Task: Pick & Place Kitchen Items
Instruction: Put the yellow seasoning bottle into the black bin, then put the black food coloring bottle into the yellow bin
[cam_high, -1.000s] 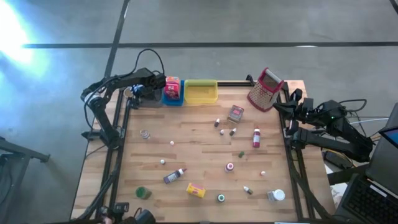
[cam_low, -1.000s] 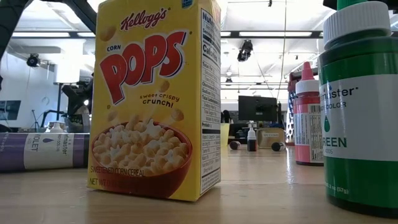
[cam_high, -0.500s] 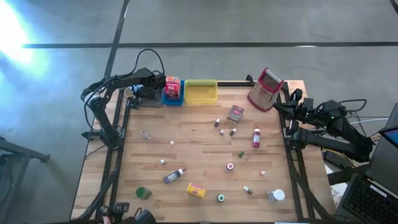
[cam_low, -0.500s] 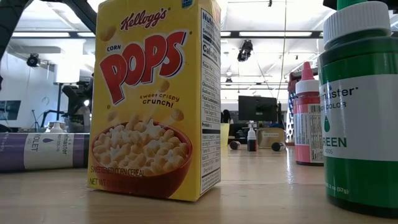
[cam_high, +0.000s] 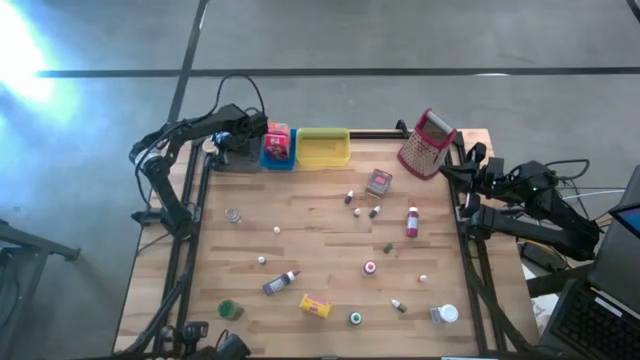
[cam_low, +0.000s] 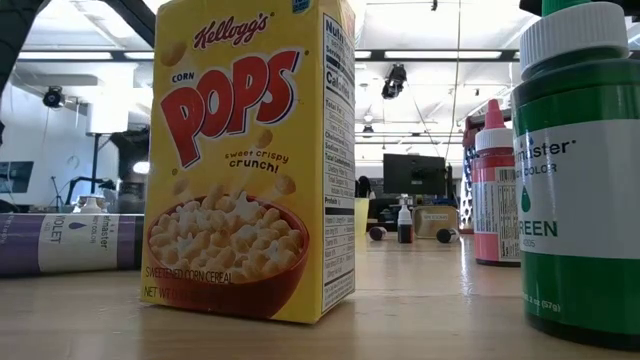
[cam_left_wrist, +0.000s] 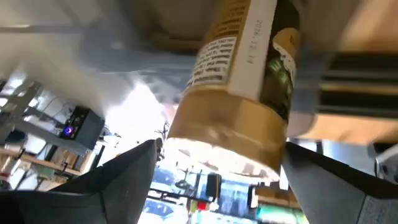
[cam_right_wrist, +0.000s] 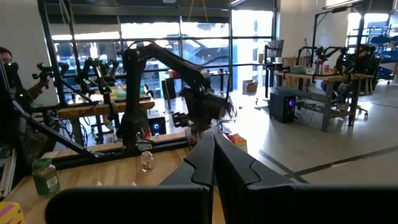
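In the left wrist view a jar with a gold lid and a printed label fills the picture. My left gripper is open, with one finger on either side of the lid. In the high view this gripper hangs over the table's far left corner, beside the blue tray. Small bottles, boxes and tins lie scattered over the table, among them a red bottle, a tin and a yellow box. My right gripper is shut and waits at the table's right edge.
A red box sits in the blue tray, and a yellow tray stands next to it. The metal grater stands at the far right. In the low view a cereal box and a green bottle stand near the front edge.
My left gripper has drawn up a little over the far left corner. The things on the table have stayed where they were.
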